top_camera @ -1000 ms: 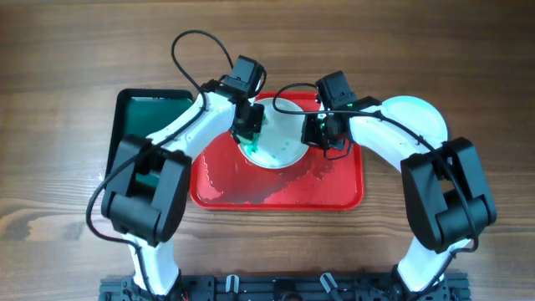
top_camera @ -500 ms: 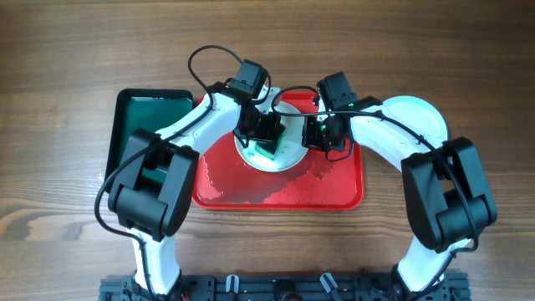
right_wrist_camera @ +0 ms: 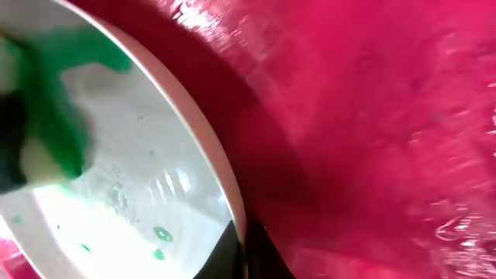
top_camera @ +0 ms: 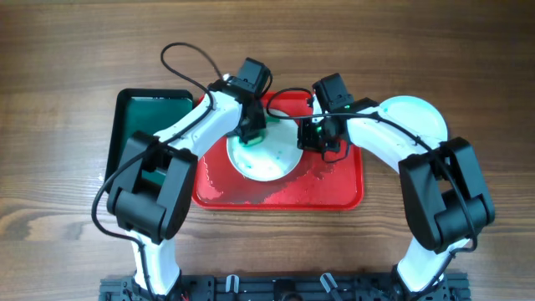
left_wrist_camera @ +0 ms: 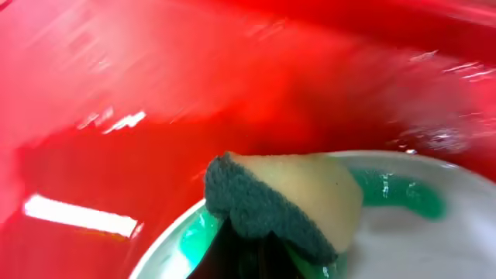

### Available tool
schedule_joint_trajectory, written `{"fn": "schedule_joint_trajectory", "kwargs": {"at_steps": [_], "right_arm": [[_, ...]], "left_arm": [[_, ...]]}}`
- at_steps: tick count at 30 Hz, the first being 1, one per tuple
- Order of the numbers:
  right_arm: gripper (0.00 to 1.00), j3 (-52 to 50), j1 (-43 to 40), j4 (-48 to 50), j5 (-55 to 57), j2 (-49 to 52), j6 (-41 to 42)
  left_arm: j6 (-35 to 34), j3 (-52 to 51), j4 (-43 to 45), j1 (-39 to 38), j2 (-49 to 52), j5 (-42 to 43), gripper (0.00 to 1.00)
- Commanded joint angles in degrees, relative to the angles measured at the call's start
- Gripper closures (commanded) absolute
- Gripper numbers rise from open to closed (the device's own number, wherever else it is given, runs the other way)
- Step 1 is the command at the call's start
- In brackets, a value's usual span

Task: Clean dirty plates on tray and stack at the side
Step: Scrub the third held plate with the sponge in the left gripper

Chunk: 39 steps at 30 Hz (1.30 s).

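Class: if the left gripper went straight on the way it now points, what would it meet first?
Most likely the plate: the left gripper points at its rim, and the sponge it holds is pressed on the teal smear there. The red tray lies just beyond, though depth is unclear.

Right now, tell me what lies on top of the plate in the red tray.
A sponge and green smears lie on the plate near its rim. Whatever the sponge covers cannot be seen.
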Motion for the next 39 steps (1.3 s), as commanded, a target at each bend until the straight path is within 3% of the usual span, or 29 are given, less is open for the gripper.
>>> {"fn": "schedule_joint_trajectory", "kwargs": {"at_steps": [1,7,12,19,20,22,26,30,31,34,36,39], "right_arm": [[0.96,-1.3,-0.4,-0.5,0.8,0.7,-0.5],[0.96,-1.3,-0.4,7.2,0.8,0.7,-2.4],[0.96,-1.3,-0.4,11.0,0.9,0.7,-3.1],[0.96,-1.3,-0.4,10.8,0.8,2.6,-3.1],[0.96,-1.3,-0.4,10.5,0.8,2.6,-3.1],[0.96,-1.3,-0.4,10.3,0.6,2.6,-3.0],[0.96,-1.3,-0.4,10.1,0.6,2.6,-2.3],[0.96,-1.3,-0.4,9.9,0.7,2.6,-2.2],[0.96,-1.3,-0.4,9.9,0.7,2.6,-2.2],[0.96,-1.3,-0.4,9.9,0.9,2.6,-2.2],[0.96,-1.3,-0.4,9.9,0.9,2.6,-2.2],[0.96,-1.3,-0.4,9.7,0.8,2.6,-2.2]], "left_arm": [[-4.4,-2.0,-6.1,1.4,2.2,-8.0,0.96],[22.5,-1.9,-5.7,1.4,2.2,14.0,0.96],[32.1,-1.9,-5.5,1.4,2.2,27.4,0.96],[35.3,-1.9,-5.3,1.3,2.2,42.1,0.96],[35.1,-1.9,-4.4,1.3,2.2,41.7,0.96],[28.1,-1.9,-1.0,1.4,2.2,34.0,0.96],[11.5,-1.9,4.5,1.5,2.2,3.3,0.96],[2.9,-1.9,6.2,1.5,2.2,-21.5,0.96],[1.9,-1.9,6.1,1.6,2.2,-23.7,0.96],[-0.1,-1.9,4.2,1.7,2.2,-25.1,0.96],[-0.7,-1.9,0.5,1.7,2.2,-20.4,0.96],[13.1,-1.9,-2.8,1.8,2.2,-1.9,0.96]]}}
